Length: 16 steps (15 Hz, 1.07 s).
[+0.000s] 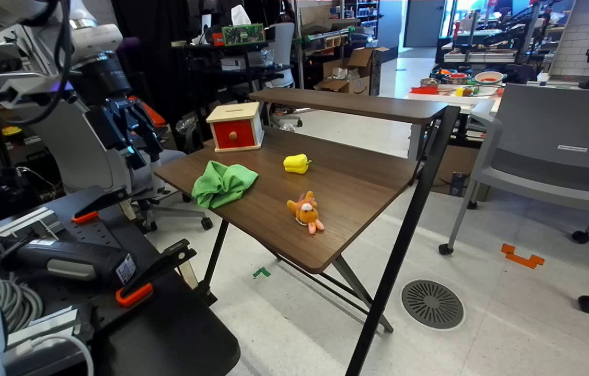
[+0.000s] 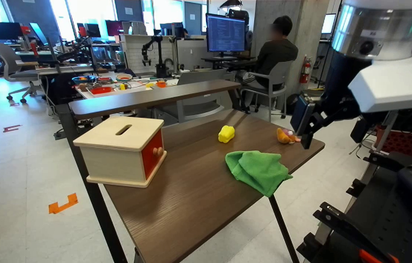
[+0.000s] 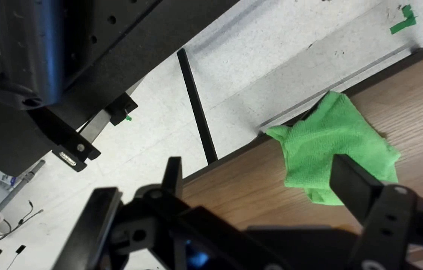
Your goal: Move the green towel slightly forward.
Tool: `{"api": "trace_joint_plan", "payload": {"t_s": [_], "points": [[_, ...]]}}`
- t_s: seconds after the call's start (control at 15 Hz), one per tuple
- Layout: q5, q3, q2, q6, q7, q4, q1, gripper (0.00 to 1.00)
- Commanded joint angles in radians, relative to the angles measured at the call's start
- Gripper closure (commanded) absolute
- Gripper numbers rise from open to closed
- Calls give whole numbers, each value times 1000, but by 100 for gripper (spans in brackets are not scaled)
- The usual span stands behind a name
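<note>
The green towel (image 1: 223, 184) lies crumpled on the brown table (image 1: 357, 151), at the table edge nearest the robot. It also shows in an exterior view (image 2: 259, 170), where one corner reaches past that edge. My gripper (image 1: 142, 152) is raised above the table level, off to the robot's side of the towel. In an exterior view the gripper (image 2: 332, 138) has its fingers spread apart. In the wrist view the open gripper (image 3: 258, 165) holds nothing. The towel (image 3: 320, 150) lies below, beyond the right finger, which covers a small part of it.
A wooden box with a red drawer (image 2: 118, 160), a yellow pepper (image 2: 226, 134) and an orange plush toy (image 1: 307, 211) stand on the table. A raised shelf (image 1: 346, 104) runs along the far side. A black cart (image 1: 169, 318) with clamps and tools stands beside the table.
</note>
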Motion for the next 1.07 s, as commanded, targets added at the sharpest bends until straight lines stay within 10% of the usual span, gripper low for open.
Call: {"api": "trace_joint_plan", "payload": {"t_s": [0.0,0.73,0.8,0.93,1.0], "points": [[-176,-40,186,-50,133,114,11,0],[-376,-168,561,-67,275,409,122,0],[-375,-173,577,-63,281,429,131,25],[-279,-314,565,8,229,451,279,35],[-353,-213,610,-46,270,474,172,44]]}}
